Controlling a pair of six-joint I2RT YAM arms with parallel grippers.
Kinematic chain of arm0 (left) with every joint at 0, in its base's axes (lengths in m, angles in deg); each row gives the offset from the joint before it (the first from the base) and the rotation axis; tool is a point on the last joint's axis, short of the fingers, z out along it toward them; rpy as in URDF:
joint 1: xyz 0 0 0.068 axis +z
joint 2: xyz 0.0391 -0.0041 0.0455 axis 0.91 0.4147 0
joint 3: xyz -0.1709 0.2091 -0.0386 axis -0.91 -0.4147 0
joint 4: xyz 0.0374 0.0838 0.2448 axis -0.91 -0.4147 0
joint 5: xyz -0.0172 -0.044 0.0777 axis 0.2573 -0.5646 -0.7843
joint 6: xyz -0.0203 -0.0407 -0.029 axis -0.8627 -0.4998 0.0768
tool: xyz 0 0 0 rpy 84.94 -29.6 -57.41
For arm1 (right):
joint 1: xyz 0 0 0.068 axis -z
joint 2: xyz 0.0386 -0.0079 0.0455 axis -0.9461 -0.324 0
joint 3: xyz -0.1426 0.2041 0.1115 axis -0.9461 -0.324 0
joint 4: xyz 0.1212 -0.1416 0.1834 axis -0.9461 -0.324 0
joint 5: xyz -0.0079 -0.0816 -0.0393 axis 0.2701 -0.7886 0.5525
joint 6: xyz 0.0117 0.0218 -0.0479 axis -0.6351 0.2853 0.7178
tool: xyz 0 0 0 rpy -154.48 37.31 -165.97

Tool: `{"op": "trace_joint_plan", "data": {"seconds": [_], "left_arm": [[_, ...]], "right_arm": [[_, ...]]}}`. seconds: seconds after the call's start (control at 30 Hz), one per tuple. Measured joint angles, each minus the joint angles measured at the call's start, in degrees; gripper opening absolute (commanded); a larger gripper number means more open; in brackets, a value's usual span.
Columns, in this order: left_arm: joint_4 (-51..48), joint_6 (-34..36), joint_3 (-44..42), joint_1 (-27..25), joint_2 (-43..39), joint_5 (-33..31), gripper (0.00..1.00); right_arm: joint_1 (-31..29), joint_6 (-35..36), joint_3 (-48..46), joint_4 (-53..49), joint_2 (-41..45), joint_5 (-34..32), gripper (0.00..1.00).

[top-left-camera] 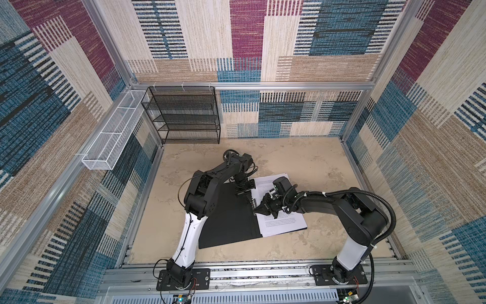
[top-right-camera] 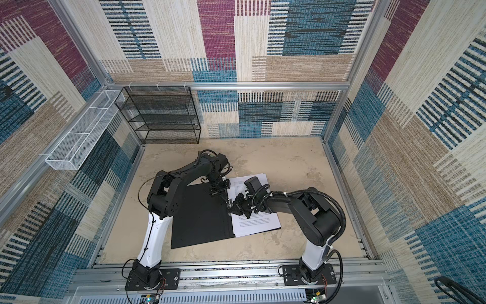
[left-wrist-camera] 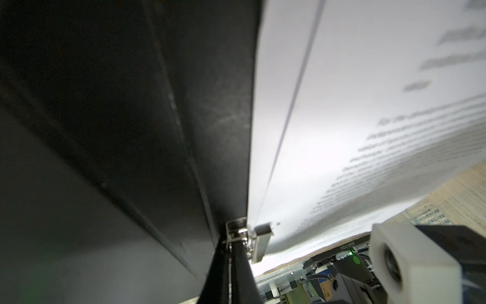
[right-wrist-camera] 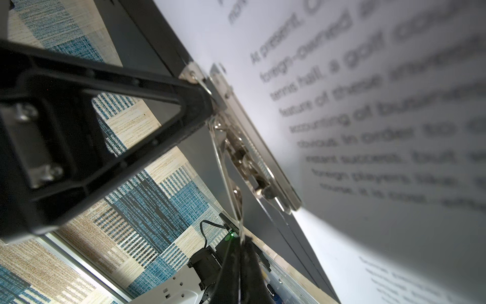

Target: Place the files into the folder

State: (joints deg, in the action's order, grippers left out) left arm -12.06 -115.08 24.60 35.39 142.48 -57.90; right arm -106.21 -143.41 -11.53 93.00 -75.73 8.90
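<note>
Patchwork carpet covers the walls around a beige table (top-left-camera: 302,163). On the left wall hangs a white mesh basket (top-left-camera: 110,139), and a black wire rack (top-left-camera: 184,115) stands at the table's back left corner.

Near the middle, toward the front edge, the folder (top-left-camera: 226,223) lies open with its black inside up. The left gripper (top-left-camera: 246,194) points down at the spine, clenched tight, its tip at the far end of the metal clip (right-wrist-camera: 244,155). The right gripper (top-left-camera: 256,209), pinched shut too, touches the clip's near end from the right. Its tips pinch the end of the clip's metal lever; I see nothing held between the left pair of tips.

The files (top-left-camera: 284,221) lie stacked on the folder's right half, with printed text showing on top and their left edge against the clip. Whether the clip clamps them I cannot tell.

The sheets look light, limp and slick on one another. I would press them flat near the spine rather than shove an edge. The clip seems stiff and springy, and its lever is the place to grip.
</note>
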Motion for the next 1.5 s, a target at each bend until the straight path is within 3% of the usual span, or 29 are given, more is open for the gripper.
{"op": "trace_joint_plan", "data": {"seconds": [1.5], "left_arm": [[-0.3,-1.0,0.1,0.4,0.6,1.5,0.0]], "right_arm": [[0.5,6.0,-1.6,0.9,-3.1,-1.4,0.0]]}}
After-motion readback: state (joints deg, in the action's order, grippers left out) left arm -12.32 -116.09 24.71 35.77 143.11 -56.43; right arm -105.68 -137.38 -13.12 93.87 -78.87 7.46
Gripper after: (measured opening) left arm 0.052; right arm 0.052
